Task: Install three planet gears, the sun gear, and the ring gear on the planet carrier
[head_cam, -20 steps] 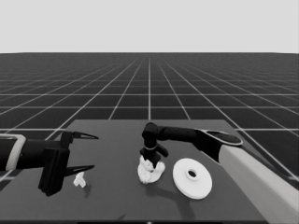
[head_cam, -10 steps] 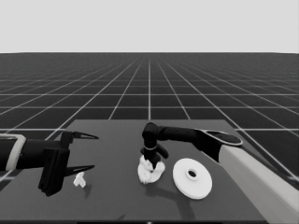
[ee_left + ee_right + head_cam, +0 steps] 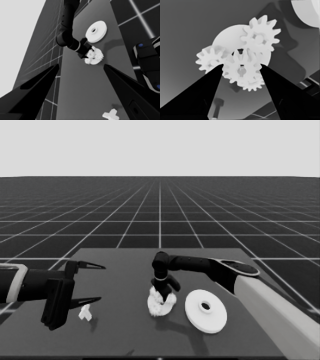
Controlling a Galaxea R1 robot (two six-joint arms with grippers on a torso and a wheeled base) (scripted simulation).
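My right gripper (image 3: pixel 164 294) hangs straight down over the planet carrier (image 3: pixel 159 307), the smaller round part, at the table's middle. In the right wrist view its fingers (image 3: pixel 207 85) press both sides of the sun gear (image 3: pixel 241 71), a small toothed cog held just off the carrier's (image 3: pixel 226 40) dark centre hole. Three planet gears sit around it: one (image 3: pixel 261 33), another (image 3: pixel 210 58) and a third (image 3: pixel 253 86) half hidden behind the held cog. The ring gear (image 3: pixel 196 314), the larger round part, lies flat just right of the carrier. My left gripper (image 3: pixel 100 283) waits open at the table's left end.
A thin white piece (image 3: pixel 86 313) lies on the table below the left gripper's fingers, untouched. The right arm's pale grey part (image 3: pixel 272 312) crosses the lower right corner. Dark machinery with blue lights (image 3: pixel 147 62) shows past the table's edge in the left wrist view.
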